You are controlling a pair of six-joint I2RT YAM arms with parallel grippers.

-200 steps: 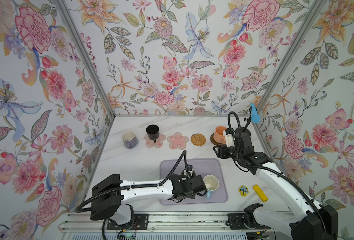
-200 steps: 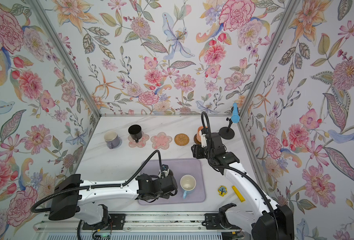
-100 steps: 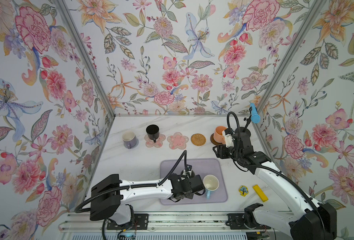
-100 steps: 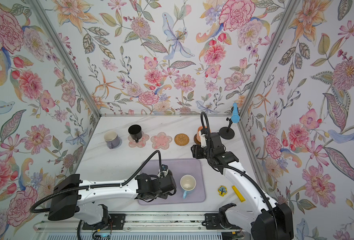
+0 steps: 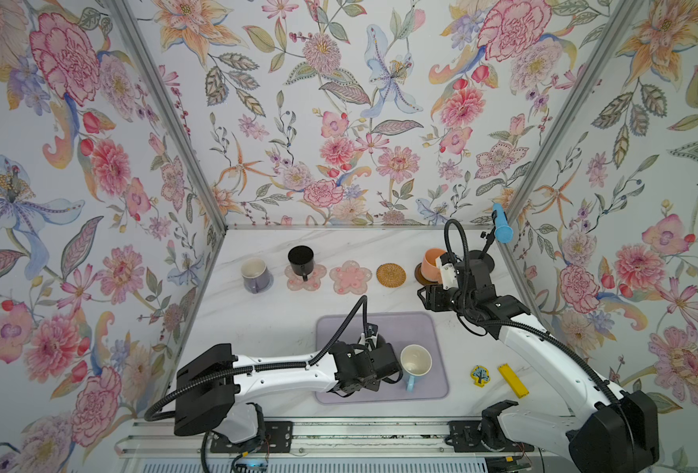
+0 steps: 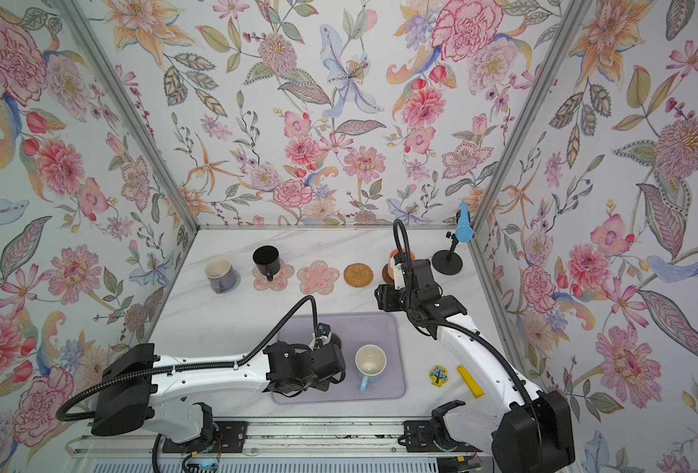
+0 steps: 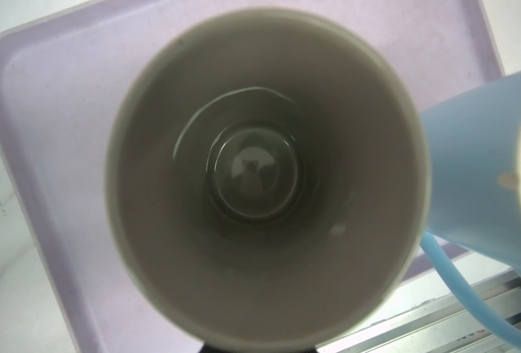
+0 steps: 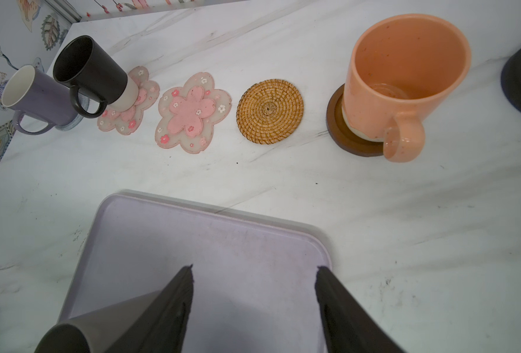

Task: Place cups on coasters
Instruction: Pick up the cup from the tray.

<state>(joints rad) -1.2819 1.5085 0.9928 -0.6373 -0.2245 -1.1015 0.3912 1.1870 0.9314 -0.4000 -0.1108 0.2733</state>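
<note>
My left gripper (image 5: 376, 348) hangs over the grey cup (image 7: 265, 189), whose inside fills the left wrist view; its jaws are hidden. The light blue cup (image 5: 415, 362) stands right beside it. At the back, the lavender cup (image 5: 254, 273) sits on the grey-blue coaster (image 8: 75, 123). The black cup (image 5: 300, 260) sits on a pink flower coaster (image 5: 305, 277), and the peach cup (image 5: 433, 265) on the dark brown disc (image 8: 345, 143). The other flower coaster (image 5: 350, 277) and the rattan coaster (image 5: 390, 274) are bare. My right gripper (image 8: 253, 269) is open above the mat's far right corner.
The grey and light blue cups are over the large lavender mat (image 5: 339, 327). A black stand base (image 5: 482, 260) with a blue-tipped rod (image 5: 502, 227) is at the back right corner. A yellow block (image 5: 512, 380) and a small yellow-blue figure (image 5: 479, 375) lie right of the mat.
</note>
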